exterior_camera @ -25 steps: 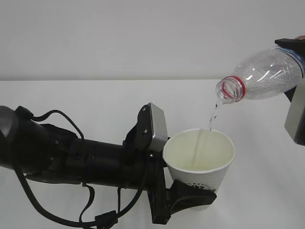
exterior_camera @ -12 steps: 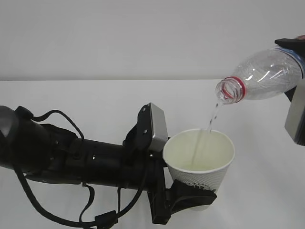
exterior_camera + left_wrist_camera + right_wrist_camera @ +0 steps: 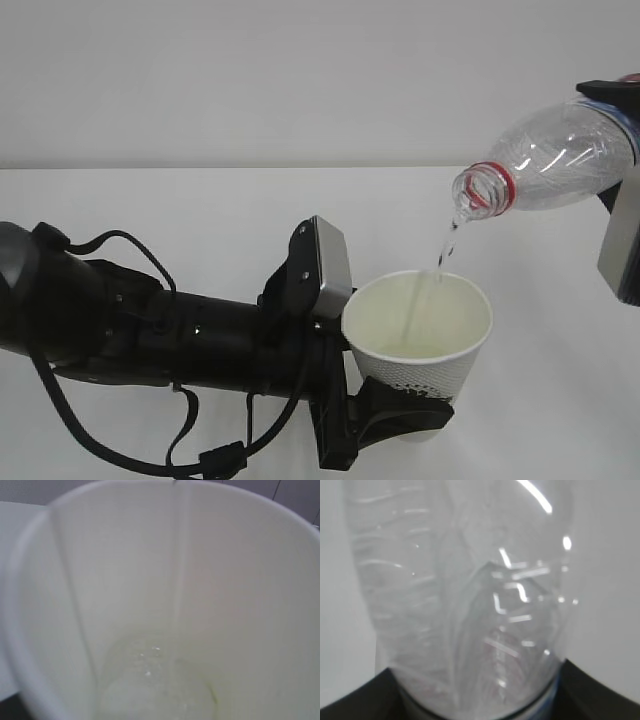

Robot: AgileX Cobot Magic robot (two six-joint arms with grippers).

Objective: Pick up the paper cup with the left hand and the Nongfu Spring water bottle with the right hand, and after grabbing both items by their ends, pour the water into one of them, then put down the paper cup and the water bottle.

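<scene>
- Exterior view: the left hand [image 3: 400, 415] clamps the paper cup [image 3: 420, 345] low on its wall; the right hand [image 3: 622, 235] grips the tilted water bottle [image 3: 550, 160], mouth above the cup, water [image 3: 443, 245] streaming in.
- Left wrist view: cup interior, shallow water at its bottom.
- Right wrist view: the bottle's clear ribbed body fills the frame, its labelled part held in the gripper.

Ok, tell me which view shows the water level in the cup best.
The left wrist view: it looks straight into the paper cup at the shallow water. The exterior view shows only a sliver of it; the right wrist view shows just the bottle.
</scene>
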